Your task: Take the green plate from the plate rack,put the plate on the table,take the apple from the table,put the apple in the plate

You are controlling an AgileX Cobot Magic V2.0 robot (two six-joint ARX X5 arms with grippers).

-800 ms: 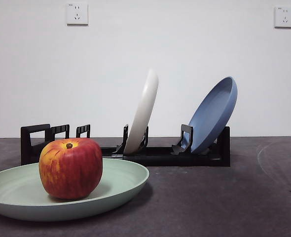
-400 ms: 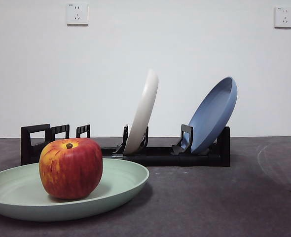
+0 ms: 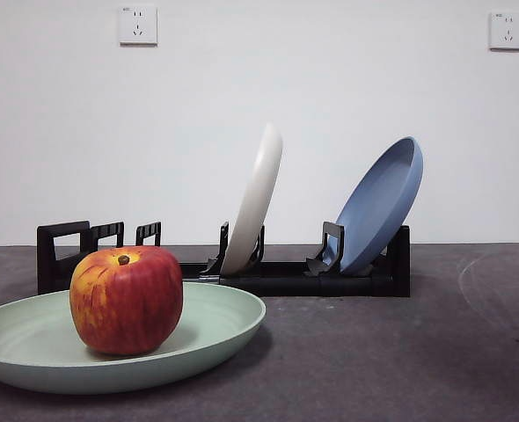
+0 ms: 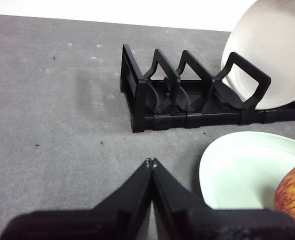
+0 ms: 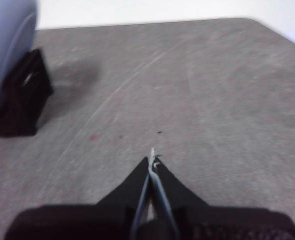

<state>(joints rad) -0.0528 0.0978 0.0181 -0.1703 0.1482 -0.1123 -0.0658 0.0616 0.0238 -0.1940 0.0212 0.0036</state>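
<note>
Front view, left to right. The green plate (image 3: 208, 327) is lying flat on the table (image 3: 400, 360) at the near left, rim running out of frame on the left. The apple (image 3: 126, 299) is sitting upright inside it, at about the plate's centre, stem dimple up, and is blocking part of the rack's left end behind it.

The plate rack (image 3: 286, 277) is stretching across the table behind the plate, boxy handle loop at its left end, then empty slotted holders. Next along, a cream-white plate (image 3: 255, 200) is standing on edge in a middle slot, leaning right. A blue plate (image 3: 381, 204) is leaning in the right-end slot, hollow side facing left. Two wall sockets (image 3: 137, 24) are showing high on the white wall behind, one left, one right.

No arm is standing in the way in the front view.

Left wrist view: the left gripper (image 4: 151, 162) is hovering over bare table just beside the green plate's rim, jaws clenched together, grasping nothing; rack handle end, cream-white plate and apple edge are showing beyond it.

Right wrist view: the right gripper (image 5: 152, 159) is hanging over bare table, well apart from the rack's end with the blurred blue plate, jaws pressed together on nothing.
</note>
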